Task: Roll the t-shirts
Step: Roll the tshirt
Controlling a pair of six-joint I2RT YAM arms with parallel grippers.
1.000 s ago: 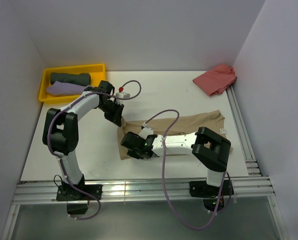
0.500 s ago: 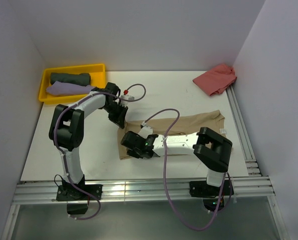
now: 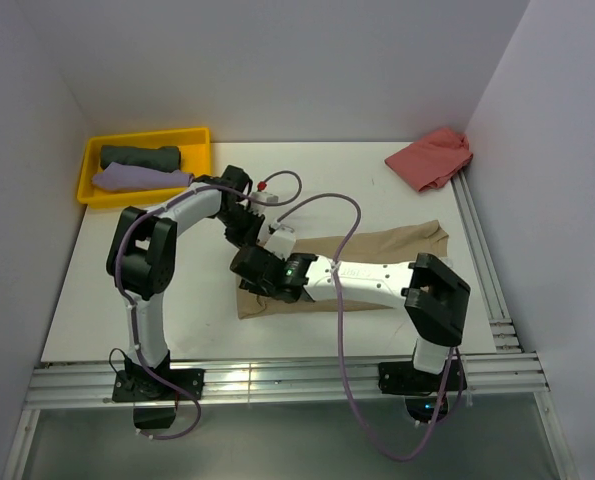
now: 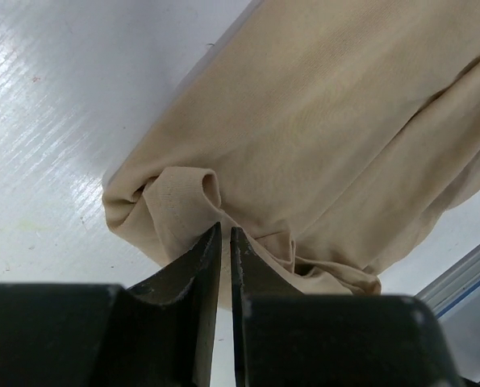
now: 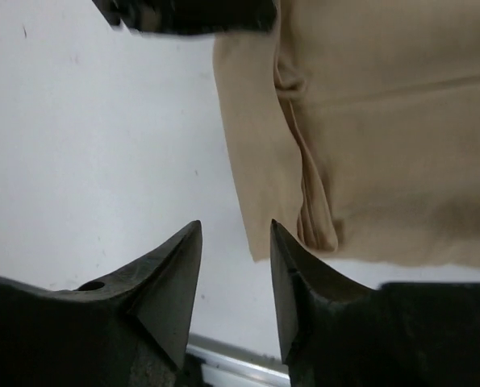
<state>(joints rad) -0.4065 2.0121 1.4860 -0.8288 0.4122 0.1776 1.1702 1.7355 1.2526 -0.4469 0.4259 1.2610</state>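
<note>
A large tan t-shirt (image 3: 397,250) (image 4: 328,121) (image 5: 385,161) lies folded into a long strip across the table's middle. My left gripper (image 3: 249,237) (image 4: 225,230) sits at the strip's far left corner. Its jaws are almost together, pinching a bunched fold of the tan cloth at their tips. My right gripper (image 3: 249,268) (image 5: 234,226) is open above the strip's left end, with nothing between its fingers. A salmon-red t-shirt (image 3: 432,158) lies crumpled at the back right.
A yellow tray (image 3: 199,135) at the back left holds a rolled dark grey-green t-shirt (image 3: 140,157) and a lilac one (image 3: 127,178). A metal rail (image 3: 277,380) runs along the near edge and another (image 3: 477,250) along the right. Walls close in on three sides.
My right gripper has opened and let go of the tan shirt's left end, shifting slightly away from the near edge. My left gripper has moved a little to the right, still pinching.
</note>
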